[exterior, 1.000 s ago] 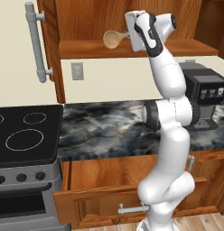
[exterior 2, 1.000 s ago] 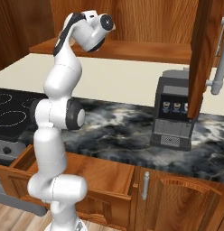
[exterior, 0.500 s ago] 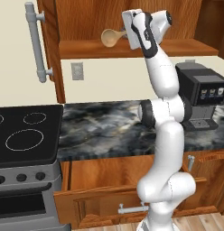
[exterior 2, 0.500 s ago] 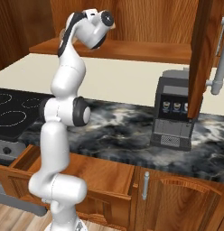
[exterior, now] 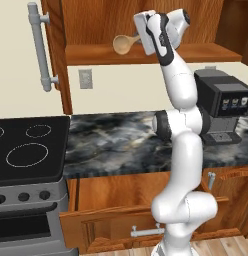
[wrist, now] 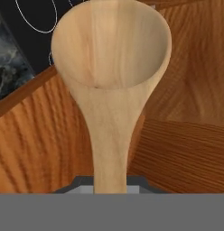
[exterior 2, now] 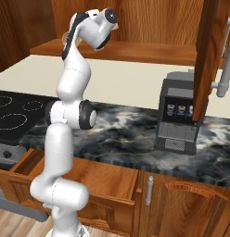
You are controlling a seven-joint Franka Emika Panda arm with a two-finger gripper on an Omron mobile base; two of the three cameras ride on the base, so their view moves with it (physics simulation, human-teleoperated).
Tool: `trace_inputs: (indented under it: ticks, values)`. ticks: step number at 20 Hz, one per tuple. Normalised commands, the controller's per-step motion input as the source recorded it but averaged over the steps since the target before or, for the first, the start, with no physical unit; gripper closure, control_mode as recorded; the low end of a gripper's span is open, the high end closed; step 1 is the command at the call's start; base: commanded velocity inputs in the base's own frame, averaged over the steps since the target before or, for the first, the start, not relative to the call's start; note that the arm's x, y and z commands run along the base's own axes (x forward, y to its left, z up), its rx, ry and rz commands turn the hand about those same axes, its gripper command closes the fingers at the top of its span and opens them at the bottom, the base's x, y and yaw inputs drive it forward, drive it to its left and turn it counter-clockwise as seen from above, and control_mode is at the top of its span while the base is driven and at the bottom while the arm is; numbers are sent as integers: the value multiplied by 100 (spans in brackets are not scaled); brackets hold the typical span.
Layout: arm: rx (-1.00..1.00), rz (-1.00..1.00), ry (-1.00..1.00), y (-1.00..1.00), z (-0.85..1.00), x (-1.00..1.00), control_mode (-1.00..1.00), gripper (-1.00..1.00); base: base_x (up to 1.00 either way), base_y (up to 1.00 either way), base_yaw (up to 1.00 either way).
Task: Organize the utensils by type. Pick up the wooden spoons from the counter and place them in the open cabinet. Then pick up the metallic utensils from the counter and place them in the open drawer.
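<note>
From where I stand, the black stove (exterior: pixel 27 150) sits at the far left, and everything else is best placed against it: just to its right runs the marbled counter (exterior: pixel 116 142), and further right along that stone stands a dark coffee machine (exterior: pixel 223 105), well apart from the stove. Up the wall above the stove hangs the open cabinet door (exterior: pixel 48 50) with its long grey handle, a pale wall socket (exterior: pixel 85 78) beside its lower edge. Under the counter, right of the stove's front, the open drawer (exterior: pixel 111 212) stands pulled out, showing reddish-brown wood. The white arm rises in front of the counter and partly hides the stone and the drawer front behind it. High above, to the right of the stove, the cabinet shelf (exterior: pixel 96 52) stretches across, and the wooden spoon (exterior: pixel 124 44) hangs just over it, its round bowl pointing left towards the cabinet door, its handle running right into the claw (exterior: pixel 144 36). In the hand view the spoon (wrist: pixel 111 76) rises straight out from between the finger tips, bowl furthest away, wood grain of the cabinet behind it and a corner of the stove and counter far below. The claw (wrist: pixel 110 182) is closed narrowly on the spoon's handle, holding it clear of the shelf.
</note>
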Motion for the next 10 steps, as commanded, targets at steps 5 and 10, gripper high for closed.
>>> trace_inputs:
  ticks: [5,10]
  values:
    - [-3,0,0,9,-29,-4,-100,100,0,0,0]
    - [-3,0,0,9,-26,1,-100,100,0,0,0]
